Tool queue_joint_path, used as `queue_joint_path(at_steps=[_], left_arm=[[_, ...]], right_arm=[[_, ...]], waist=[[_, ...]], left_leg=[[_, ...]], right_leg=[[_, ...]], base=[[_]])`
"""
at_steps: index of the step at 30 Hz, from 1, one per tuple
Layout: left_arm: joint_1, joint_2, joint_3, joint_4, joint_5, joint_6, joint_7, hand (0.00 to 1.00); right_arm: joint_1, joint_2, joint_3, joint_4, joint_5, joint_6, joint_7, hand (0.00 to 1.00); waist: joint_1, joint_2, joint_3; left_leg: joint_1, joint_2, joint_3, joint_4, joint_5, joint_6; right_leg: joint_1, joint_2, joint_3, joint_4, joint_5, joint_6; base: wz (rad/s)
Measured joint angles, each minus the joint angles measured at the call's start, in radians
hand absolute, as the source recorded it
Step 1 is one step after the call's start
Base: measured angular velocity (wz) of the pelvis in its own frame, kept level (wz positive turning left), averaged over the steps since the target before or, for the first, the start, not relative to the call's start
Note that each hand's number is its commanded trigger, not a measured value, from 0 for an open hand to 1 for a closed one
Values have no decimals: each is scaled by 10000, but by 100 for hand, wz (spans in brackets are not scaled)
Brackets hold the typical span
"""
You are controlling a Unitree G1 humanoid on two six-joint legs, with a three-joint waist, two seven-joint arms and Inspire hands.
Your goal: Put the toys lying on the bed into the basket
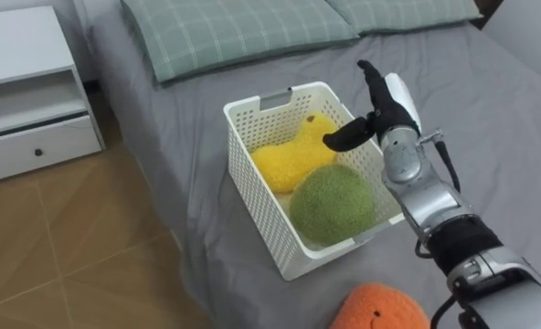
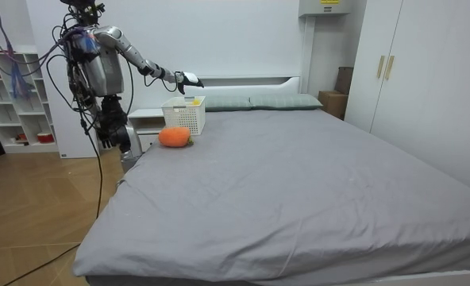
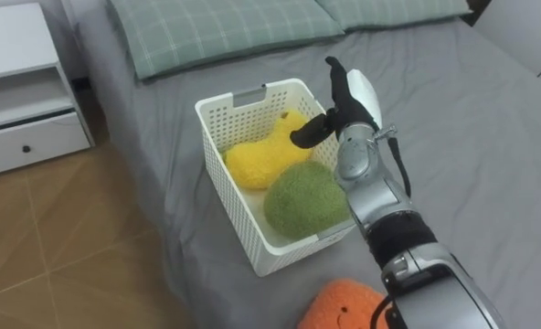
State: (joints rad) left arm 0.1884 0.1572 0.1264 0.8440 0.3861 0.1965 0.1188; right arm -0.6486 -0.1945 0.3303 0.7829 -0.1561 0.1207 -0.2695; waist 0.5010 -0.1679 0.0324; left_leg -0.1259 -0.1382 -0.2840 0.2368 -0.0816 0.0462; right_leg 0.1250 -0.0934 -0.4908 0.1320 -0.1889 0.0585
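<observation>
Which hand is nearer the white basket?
Right. The right hand hovers open over the basket's right edge; the left hand is by the robot's body, off the bed.

1. Robot's at the upper left, standing by the bed (image 2: 298,183).
2. Right hand (image 2: 189,79) hangs above the basket (image 2: 189,119).
3. Orange toy (image 2: 174,137) sits on the bed just beside it.

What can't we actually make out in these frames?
orange toy: cut off by the eye views' bottom edge.
basket: right rim behind the right hand and forearm.
yellow toy: partly behind the green toy; shape unclear.
Room view: basket's contents too small, mostly hidden by its wall.
</observation>
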Motion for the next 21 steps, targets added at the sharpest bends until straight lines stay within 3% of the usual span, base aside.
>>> queue_joint_path(at_steps=[4,15,21], left_arm=[[-2,2,1,2,0,-9,70,0],[8,14,68,35,-1,-12,71,0],[302,111,111,45,4,-17,81,0]], right_arm=[[0,-99,2,74,32,-1,0,0],[1,-465,-56,-31,774,-8,-44,0],[41,-589,-497,-514,1935,-363,-59,0]], waist=[[4,99,-30],[-71,66,-60],[-515,169,-87]], left_leg=[[-6,1,-15,-2,-1,-7],[49,17,-7,2,8,-18],[173,52,78,9,-14,-40]], right_leg=[[-10,4,-13,4,4,-4],[39,15,43,39,38,-38],[124,29,211,63,57,-55]], base=[[0],[0],[-3]])
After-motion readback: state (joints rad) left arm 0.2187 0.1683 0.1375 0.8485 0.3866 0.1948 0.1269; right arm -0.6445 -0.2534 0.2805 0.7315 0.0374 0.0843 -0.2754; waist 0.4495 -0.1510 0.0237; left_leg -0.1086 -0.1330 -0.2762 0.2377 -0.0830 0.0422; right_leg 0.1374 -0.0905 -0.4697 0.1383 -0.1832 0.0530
